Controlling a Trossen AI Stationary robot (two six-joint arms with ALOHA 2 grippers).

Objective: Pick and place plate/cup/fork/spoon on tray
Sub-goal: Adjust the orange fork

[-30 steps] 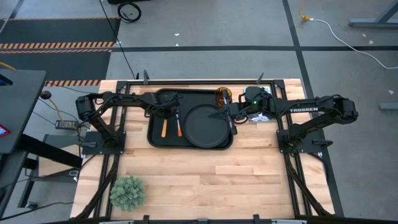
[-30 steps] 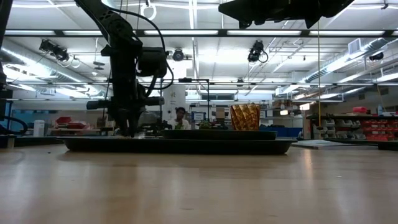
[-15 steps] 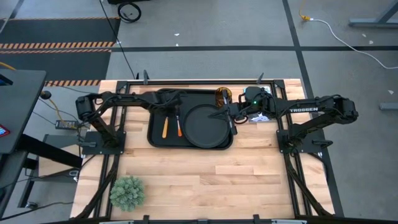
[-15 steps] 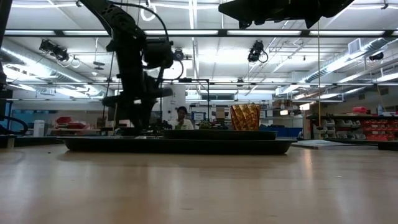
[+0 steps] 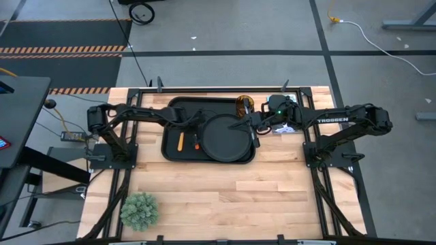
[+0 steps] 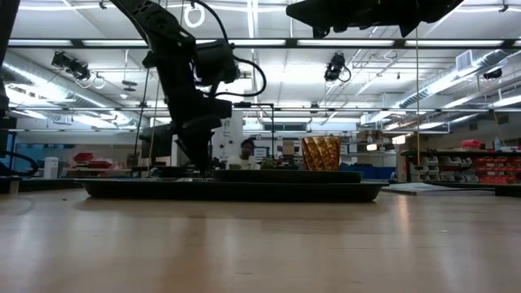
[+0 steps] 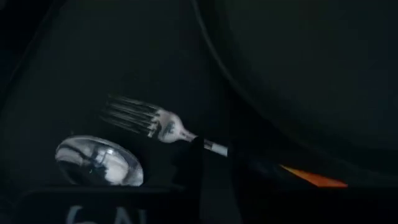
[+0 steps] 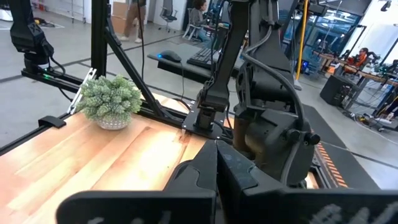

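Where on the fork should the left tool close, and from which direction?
Probably best on the orange handle of the fork, coming straight down with the fingers set across it. It lies flat on the tray, tight between the plate rim and the spoon, so a sideways approach looks blocked, and the tines are thin. The left tool hangs above it.

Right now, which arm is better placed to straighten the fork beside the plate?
Left. Its end effector hangs low over the tray, right above the fork and spoon. The right end effector sits across the plate, near the cup.
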